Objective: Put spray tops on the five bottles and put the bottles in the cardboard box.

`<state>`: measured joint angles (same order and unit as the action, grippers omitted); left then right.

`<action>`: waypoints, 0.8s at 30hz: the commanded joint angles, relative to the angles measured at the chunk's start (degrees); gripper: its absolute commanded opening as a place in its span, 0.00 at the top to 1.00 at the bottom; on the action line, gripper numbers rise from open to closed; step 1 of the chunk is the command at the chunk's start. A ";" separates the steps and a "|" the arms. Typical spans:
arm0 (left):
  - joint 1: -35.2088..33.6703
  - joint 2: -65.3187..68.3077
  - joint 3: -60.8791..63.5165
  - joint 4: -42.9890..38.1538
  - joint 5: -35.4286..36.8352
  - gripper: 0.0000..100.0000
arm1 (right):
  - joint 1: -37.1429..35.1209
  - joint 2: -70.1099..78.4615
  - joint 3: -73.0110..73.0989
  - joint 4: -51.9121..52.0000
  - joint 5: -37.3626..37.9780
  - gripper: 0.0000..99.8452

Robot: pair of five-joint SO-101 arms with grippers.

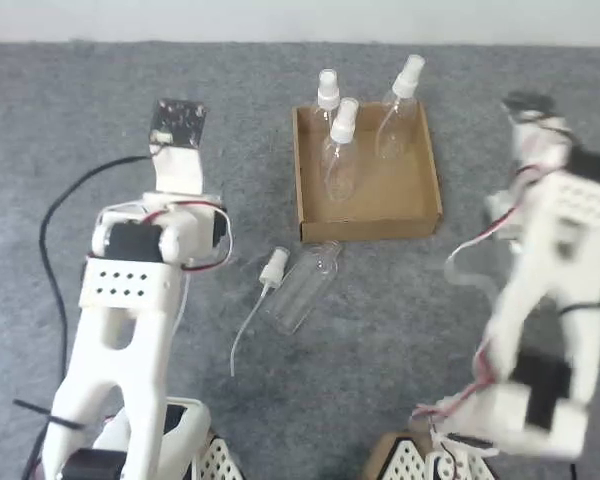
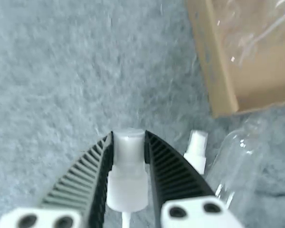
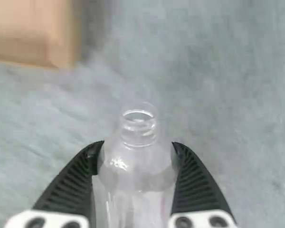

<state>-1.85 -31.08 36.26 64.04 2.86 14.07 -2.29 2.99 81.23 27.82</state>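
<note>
While the left gripper (image 2: 128,138) is clamping a spray top (image 2: 127,176), the right gripper (image 3: 137,145) is clasping an uncapped bottle (image 3: 138,124) — the box (image 1: 368,228) is sitting upper centre.

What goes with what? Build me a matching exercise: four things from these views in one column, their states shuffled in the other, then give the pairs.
Column one
1. left end effector
2. right end effector
3. cardboard box
4. lying bottle

Column two
A. contains three capped bottles
B. shut on a spray top
C. outside the box, beside a loose spray top
D. shut on an uncapped bottle

Pairs: 1-B, 2-D, 3-A, 4-C.
</note>
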 commanded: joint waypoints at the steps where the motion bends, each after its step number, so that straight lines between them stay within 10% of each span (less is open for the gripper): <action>1: -0.09 -3.78 -6.46 1.67 1.05 0.99 | -19.65 -24.48 17.14 -11.47 -10.29 0.99; 12: -0.09 -30.59 -6.55 -2.55 3.52 0.99 | -53.93 -39.08 36.13 -30.37 -17.85 0.99; 24: 0.09 -31.21 -6.02 -20.75 27.96 0.99 | -63.25 -39.69 46.59 -39.52 -20.04 0.99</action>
<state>-1.76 -63.87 33.19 46.64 27.03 -47.74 -39.21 50.02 43.25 8.48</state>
